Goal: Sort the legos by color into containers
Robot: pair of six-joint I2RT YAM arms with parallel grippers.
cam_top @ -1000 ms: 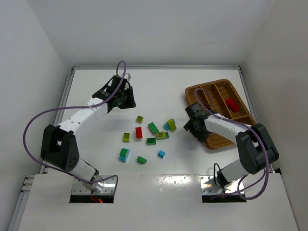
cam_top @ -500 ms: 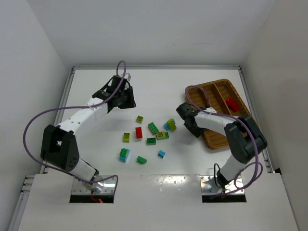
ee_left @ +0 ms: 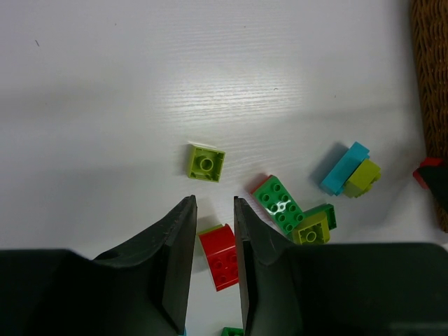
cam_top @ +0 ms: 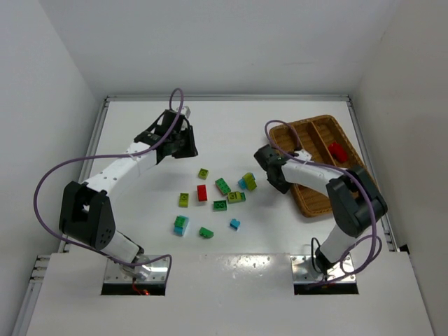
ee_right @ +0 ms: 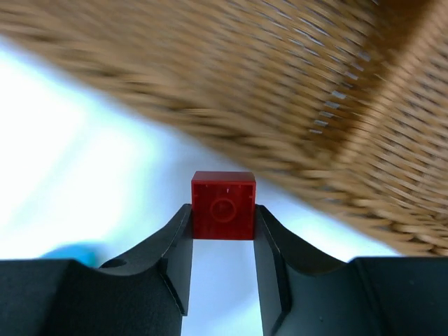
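**Right gripper holds a red brick beside the tray; left gripper idle**

At upper left of the top view, your left gripper (cam_top: 180,142) hangs over the table (cam_top: 238,133), matching the earlier frames. Its wrist view shows the jaws narrowly parted with nothing between them. The gripper body cuts off a red lego (ee_left: 222,257) below it. A yellow-green lego (ee_left: 206,162) lies just beyond the fingertips.

In mid-frame the loose legos (cam_top: 222,186) lie scattered where they were a second ago.

A small red shape at the right edge of the left wrist view is cropped, so you cannot tell what it is.

Right of centre, your right gripper (cam_top: 270,166) has moved up and left from the tray's near corner and now sits beside the tray's left wall. From above you cannot see what it holds. Its wrist view shows the jaws clamped on a red brick (ee_right: 223,204).

The wicker tray (cam_top: 316,204) is motion-blurred in the right wrist view. One red piece (cam_top: 338,151) lies in a right-hand compartment.
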